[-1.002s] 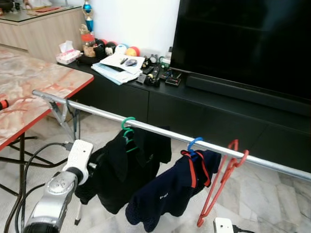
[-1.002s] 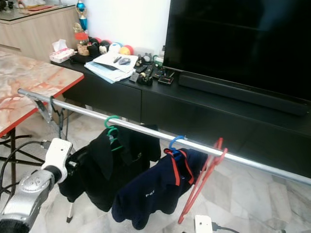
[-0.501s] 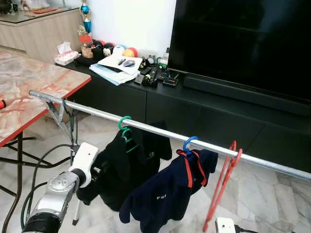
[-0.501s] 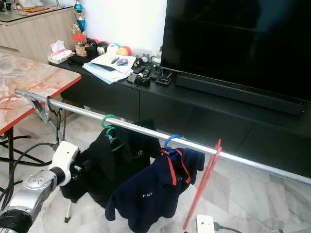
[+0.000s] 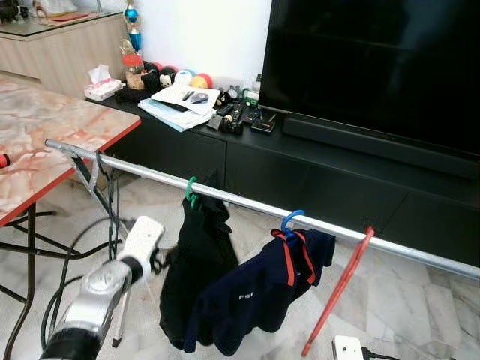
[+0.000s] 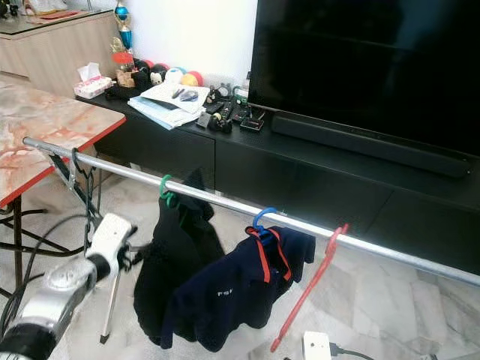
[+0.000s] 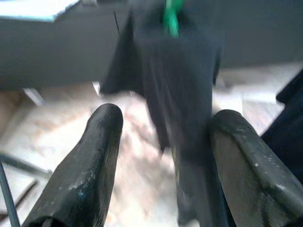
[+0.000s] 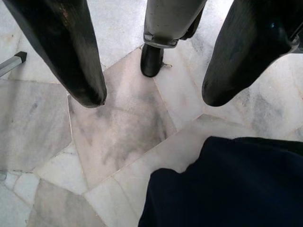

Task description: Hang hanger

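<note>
While the left gripper (image 7: 163,137) gapes wide with nothing held, we see the black shirt on its green plastic hanger (image 5: 191,193) just beyond its fingertips, hung on the long silver metal rail (image 5: 247,204). Our right gripper (image 8: 151,97) (also spread, empty) points at pale marble floor (image 8: 118,132).

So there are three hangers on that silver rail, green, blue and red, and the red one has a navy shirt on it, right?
Not quite. The red hanger hangs bare; the navy shirt is on the blue hanger. The green hanger carries a black garment. All three are on the silver rail, as the left eye view shows.
</note>
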Robot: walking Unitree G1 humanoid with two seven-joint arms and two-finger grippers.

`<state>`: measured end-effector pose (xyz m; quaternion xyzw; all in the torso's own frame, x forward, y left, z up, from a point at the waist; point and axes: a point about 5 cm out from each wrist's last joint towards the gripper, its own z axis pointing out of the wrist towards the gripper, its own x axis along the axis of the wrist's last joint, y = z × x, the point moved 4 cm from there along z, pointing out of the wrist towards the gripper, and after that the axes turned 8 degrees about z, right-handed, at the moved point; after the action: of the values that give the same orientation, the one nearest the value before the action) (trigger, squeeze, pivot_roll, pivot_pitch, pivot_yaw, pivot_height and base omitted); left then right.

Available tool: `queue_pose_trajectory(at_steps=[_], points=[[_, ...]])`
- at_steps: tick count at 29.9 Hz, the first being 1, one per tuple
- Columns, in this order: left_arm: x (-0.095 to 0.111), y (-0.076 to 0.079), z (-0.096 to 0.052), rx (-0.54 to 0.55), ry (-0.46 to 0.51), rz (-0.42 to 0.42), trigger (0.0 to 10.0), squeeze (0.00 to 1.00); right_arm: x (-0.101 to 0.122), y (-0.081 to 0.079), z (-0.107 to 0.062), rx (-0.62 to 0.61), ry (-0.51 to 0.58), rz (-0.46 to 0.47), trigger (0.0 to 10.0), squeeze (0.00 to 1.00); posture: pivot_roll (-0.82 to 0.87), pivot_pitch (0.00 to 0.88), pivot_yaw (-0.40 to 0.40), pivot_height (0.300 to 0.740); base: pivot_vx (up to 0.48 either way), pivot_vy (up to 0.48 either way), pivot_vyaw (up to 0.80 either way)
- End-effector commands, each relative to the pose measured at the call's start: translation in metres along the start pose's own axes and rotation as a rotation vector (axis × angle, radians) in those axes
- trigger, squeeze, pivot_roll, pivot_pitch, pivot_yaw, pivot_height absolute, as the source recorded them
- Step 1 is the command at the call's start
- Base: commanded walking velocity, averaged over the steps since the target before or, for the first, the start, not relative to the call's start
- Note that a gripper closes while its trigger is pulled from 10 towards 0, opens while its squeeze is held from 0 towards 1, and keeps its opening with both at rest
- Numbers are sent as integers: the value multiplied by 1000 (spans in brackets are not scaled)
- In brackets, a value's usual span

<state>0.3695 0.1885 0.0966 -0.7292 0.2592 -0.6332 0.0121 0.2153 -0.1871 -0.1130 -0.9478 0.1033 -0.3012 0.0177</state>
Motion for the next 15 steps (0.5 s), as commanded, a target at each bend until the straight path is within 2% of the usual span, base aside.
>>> queue_pose_trajectory(at_steps=[1, 8, 15], points=[[8, 5, 7, -3, 8, 3, 10000, 0, -1, 1, 0, -4, -5, 1, 10000, 0, 190, 17, -68, 740, 0, 0, 0], [9, 19, 21, -10, -30, 9, 10000, 0, -1, -1, 0, 0, -4, 1, 10000, 0, 187, 15, -68, 740, 0, 0, 0], [-6, 8, 30, 106, -184, 9, 10000, 0, 0, -2, 0, 0, -5, 0, 10000, 0, 190, 11, -69, 740, 0, 0, 0]])
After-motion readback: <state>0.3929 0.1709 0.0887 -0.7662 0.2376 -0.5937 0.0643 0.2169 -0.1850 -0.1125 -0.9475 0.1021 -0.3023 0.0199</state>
